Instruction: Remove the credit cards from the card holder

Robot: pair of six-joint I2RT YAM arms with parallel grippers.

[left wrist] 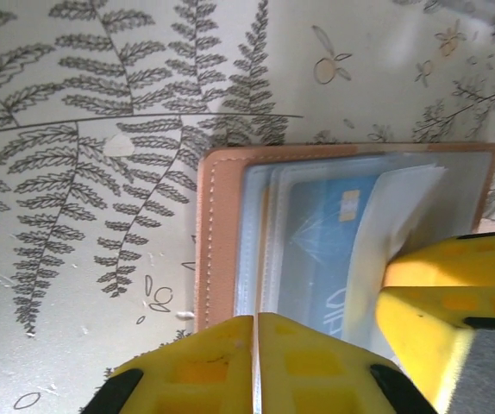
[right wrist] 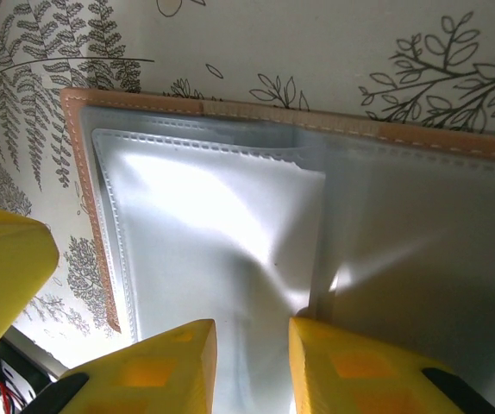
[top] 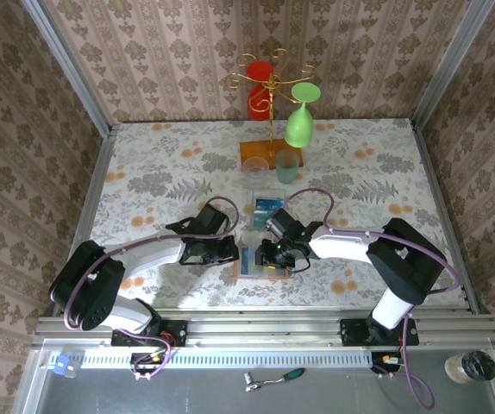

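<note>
**Card holder [left wrist: 217,241] lies open at the near edge of the bench [top: 144,172]**

The bench carries a leaf-and-flower cloth. At the middle of its far edge stands a gilt rack [top: 272,95] on an orange-brown base, with a green glass [top: 300,121] hanging upside down from it. A clear tray [top: 258,217] sits near the bench's centre, between the rack and the pincers, with a teal card [top: 269,204] inside.

The two arms reach in from the near edge and meet over the card holder, which lies flat near the middle of that edge, its clear sleeves facing up.

The left pincer [left wrist: 254,323] is closed, its yellow fingertips pressed together over the holder's sleeves. I cannot tell whether it pinches one.

The right pincer [right wrist: 247,332] has its jaws a narrow way apart, its tips down on a shiny sleeve with a fold running between them. I cannot tell whether that fold is gripped.

The credit cards [left wrist: 325,233] sit in the sleeves. A blue one with a small gold chip shows through the plastic, and pale sleeve edges fan out beside it toward the right pincer.
</note>
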